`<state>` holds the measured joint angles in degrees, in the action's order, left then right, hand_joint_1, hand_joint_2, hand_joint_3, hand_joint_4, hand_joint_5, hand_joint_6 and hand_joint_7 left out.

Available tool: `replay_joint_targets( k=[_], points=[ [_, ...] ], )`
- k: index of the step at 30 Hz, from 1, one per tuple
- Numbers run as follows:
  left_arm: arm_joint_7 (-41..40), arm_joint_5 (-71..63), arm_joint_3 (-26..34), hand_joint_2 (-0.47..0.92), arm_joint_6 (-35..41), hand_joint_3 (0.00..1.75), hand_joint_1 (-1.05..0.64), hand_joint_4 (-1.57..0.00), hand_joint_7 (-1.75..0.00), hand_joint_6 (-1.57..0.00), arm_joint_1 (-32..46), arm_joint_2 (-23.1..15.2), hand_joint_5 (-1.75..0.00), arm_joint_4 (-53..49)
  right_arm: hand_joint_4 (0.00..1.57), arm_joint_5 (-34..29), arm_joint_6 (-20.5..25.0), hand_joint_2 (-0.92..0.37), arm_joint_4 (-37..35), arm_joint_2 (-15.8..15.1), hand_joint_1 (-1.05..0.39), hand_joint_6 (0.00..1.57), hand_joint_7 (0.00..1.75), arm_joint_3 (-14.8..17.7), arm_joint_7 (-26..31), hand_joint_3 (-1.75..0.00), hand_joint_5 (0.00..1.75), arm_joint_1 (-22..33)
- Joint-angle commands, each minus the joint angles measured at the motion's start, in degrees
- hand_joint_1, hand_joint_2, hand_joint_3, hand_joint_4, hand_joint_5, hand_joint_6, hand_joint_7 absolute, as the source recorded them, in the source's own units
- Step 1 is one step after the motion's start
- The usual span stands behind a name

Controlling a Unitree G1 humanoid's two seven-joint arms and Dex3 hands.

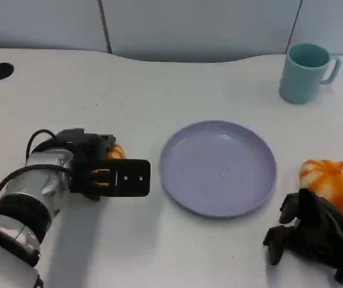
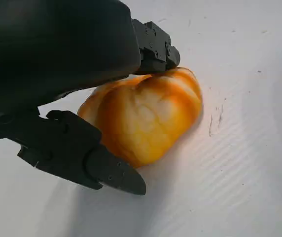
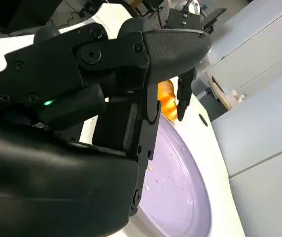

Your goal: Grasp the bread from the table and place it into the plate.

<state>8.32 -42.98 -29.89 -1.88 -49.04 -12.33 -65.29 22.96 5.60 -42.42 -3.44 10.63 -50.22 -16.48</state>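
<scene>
From above, the left hand (image 1: 108,174) lies on the white surface (image 1: 159,90) to the left of the lavender plate (image 1: 218,168), and only a sliver of orange peeps out behind it. The left wrist view makes plain what that sliver is: a golden-orange bread (image 2: 146,118) resting on the surface, with a black finger (image 2: 156,49) touching its upper edge on one side and another finger (image 2: 106,170) lying along the surface just beside its other side. So the left hand is cupped around this bread, fingers apart on either side of it; one finger touches it, but I cannot tell whether the other presses it, and the bread has not left the surface.

A second bread (image 1: 333,183), orange with pale stripes, sits just beside the plate on its far right. The right hand (image 1: 312,234) hovers above the surface directly in front of it, fingers curled in, and I cannot see it holding anything. The right wrist view looks past that hand's own black fingers (image 3: 175,49) across the plate's rim and floor, showing a few crumbs on it and a bit of orange bread beyond. The plate holds nothing else.

A teal mug (image 1: 306,72) stands near the back right of the surface, well apart from both hands.
</scene>
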Motion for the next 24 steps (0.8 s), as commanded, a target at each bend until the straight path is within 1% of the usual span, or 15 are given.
replay_joint_targets(
  k=[1, 6, 7, 8, 9, 10, 12, 13, 15, 16, 17, 18, 19, 20, 24],
  points=[
    [-0.9, 2.2, 0.3, 0.75, -0.9, 0.03, -0.30, -0.20, -0.06, -0.22, 2.1, 0.3, -0.12, -2.4, 1.57, 0.5, 1.4, -0.92, 1.0, -0.5, -0.52, 1.57, 0.48, 0.2, 0.2, -0.28, 0.72, 1.5],
    [-3.6, 3.1, 0.2, 0.79, -2.2, 0.03, -0.29, -0.27, -0.06, -0.26, 2.4, 0.2, -0.14, -3.4, 1.57, 0.7, 2.0, -0.92, 1.9, -0.6, -0.52, 1.57, 0.47, 0.2, 0.2, -0.29, 0.71, 2.0],
    [-6.0, 3.1, 0.2, 0.82, -2.9, 0.02, -0.30, -0.54, -0.11, -0.55, 2.7, 0.1, -0.51, -3.8, 1.57, 0.7, 2.6, -0.92, 2.4, -0.7, -0.52, 1.57, 0.47, 0.2, 0.3, -0.29, 0.71, 2.1],
    [-7.8, 3.0, 0.1, 0.84, -3.5, 0.01, -0.30, -0.63, -0.11, -0.69, 3.0, 0.1, -0.72, -4.2, 1.57, 0.8, 2.9, -0.92, 2.7, -0.8, -0.52, 1.57, 0.46, 0.2, 0.3, -0.28, 0.71, 2.2],
    [-8.9, 3.0, 0.0, 0.84, -3.8, 0.01, -0.30, -0.67, -0.10, -0.77, 3.1, 0.1, -0.83, -4.5, 1.57, 0.8, 3.2, -0.92, 2.9, -0.8, -0.52, 1.57, 0.46, 0.2, 0.3, -0.28, 0.71, 2.3],
    [-9.4, 3.0, -0.2, 0.85, -4.0, 0.01, -0.30, -0.70, -0.10, -0.82, 3.0, 0.1, -0.91, -4.9, 1.57, 0.8, 3.3, -0.92, 3.0, -0.8, -0.52, 1.57, 0.46, 0.3, 0.3, -0.28, 0.71, 2.4],
    [-10.9, 2.8, -0.5, 0.85, -3.9, 0.00, -0.30, -0.71, -0.09, -0.85, 3.1, 0.2, -0.95, -5.5, 1.57, 0.7, 3.5, -0.92, 3.3, -0.9, -0.52, 1.57, 0.46, 0.3, 0.4, -0.28, 0.71, 2.5],
    [-11.8, 2.6, -0.7, 0.87, -3.7, 0.01, -0.33, -0.72, -0.13, -1.00, 3.1, 0.2, -1.08, -5.8, 1.57, 0.6, 3.7, -0.92, 3.5, -0.9, -0.53, 1.57, 0.46, 0.2, 0.6, -0.27, 0.71, 2.6],
    [-14.8, 2.4, -1.1, 0.88, -4.2, 0.00, -0.33, -0.75, -0.16, -1.12, 3.5, -0.1, -1.18, -6.3, 1.57, 0.6, 3.3, -0.92, 3.6, -0.9, -0.52, 1.57, 0.46, 0.3, 0.6, -0.28, 0.71, 2.7],
    [-16.2, 2.4, -1.2, 0.88, -4.7, 0.19, -0.28, -0.71, -0.99, -0.87, 3.6, -0.2, -1.51, -6.5, 1.57, 0.6, 3.0, -0.92, 3.5, -0.9, -0.52, 1.57, 0.46, 0.3, 0.5, -0.28, 0.71, 2.8],
    [-18.4, 2.1, -1.5, 0.88, -5.5, 0.28, -0.25, -0.72, -1.36, -0.72, 4.0, -0.5, -1.63, -6.7, 1.57, 0.5, 2.9, -0.92, 3.4, -0.8, -0.52, 1.57, 0.46, 0.3, 0.5, -0.28, 0.71, 2.7],
    [-19.8, 2.0, -1.7, 0.90, -6.1, 0.33, -0.23, -0.74, -1.55, -0.67, 4.2, -0.6, -1.69, -6.9, 1.57, 0.4, 2.8, -0.92, 3.4, -0.8, -0.53, 1.57, 0.46, 0.3, 0.6, -0.28, 0.71, 2.7],
    [-20.6, 1.9, -1.9, 0.91, -6.4, 0.36, -0.22, -0.75, -1.67, -0.63, 4.3, -0.7, -1.72, -7.1, 1.57, 0.4, 2.8, -0.92, 3.4, -0.9, -0.53, 1.57, 0.46, 0.3, 0.6, -0.28, 0.71, 2.7],
    [-21.2, 1.9, -2.1, 0.91, -6.7, 0.38, -0.22, -0.76, -1.70, -0.62, 4.3, -0.7, -1.73, -7.3, 1.57, 0.4, 2.8, -0.92, 3.4, -0.9, -0.53, 1.57, 0.46, 0.3, 0.7, -0.28, 0.71, 2.7],
    [-30.2, 1.5, -2.4, 0.92, -10.7, 0.53, -0.23, -0.82, -1.74, -0.59, 5.8, -1.8, -1.75, -7.5, 1.57, 0.2, 2.4, -0.92, 2.7, -0.8, -0.53, 1.57, 0.47, 0.3, 0.8, -0.27, 0.72, 2.3]
  ],
)
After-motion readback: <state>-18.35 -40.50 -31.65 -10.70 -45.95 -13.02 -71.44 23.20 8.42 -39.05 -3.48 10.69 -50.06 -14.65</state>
